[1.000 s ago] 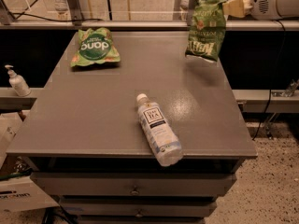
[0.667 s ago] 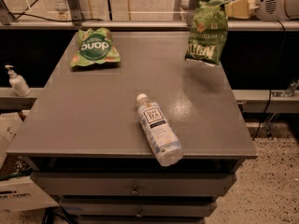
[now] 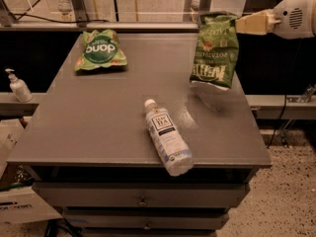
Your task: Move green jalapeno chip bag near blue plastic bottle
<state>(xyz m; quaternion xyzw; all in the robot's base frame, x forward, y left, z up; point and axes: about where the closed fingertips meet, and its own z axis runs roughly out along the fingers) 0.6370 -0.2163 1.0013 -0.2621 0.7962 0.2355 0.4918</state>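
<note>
Gripper (image 3: 239,23) at upper right is clamping the dangling olive chip bag (image 3: 215,51) by one edge; it could slip before reaching the bottle (image 3: 168,137).

1 olive chip bag (image 3: 213,51), 1 green bag (image 3: 100,51), 1 bottle (image 3: 167,136), 1 end effector (image 3: 239,23) upper right

The gripper (image 3: 240,23) is at the far right above the table (image 3: 98,125), and its arm is cut off by the right edge. The fingers (image 3: 254,23) pinch the top corner of the green jalapeno chip bag (image 3: 215,51), and their tips seem to be hidden behind the foil. The label print on the blue plastic bottle (image 3: 168,138) is too small to read. The bottom edge cuts off the table's lowest drawer.
</note>
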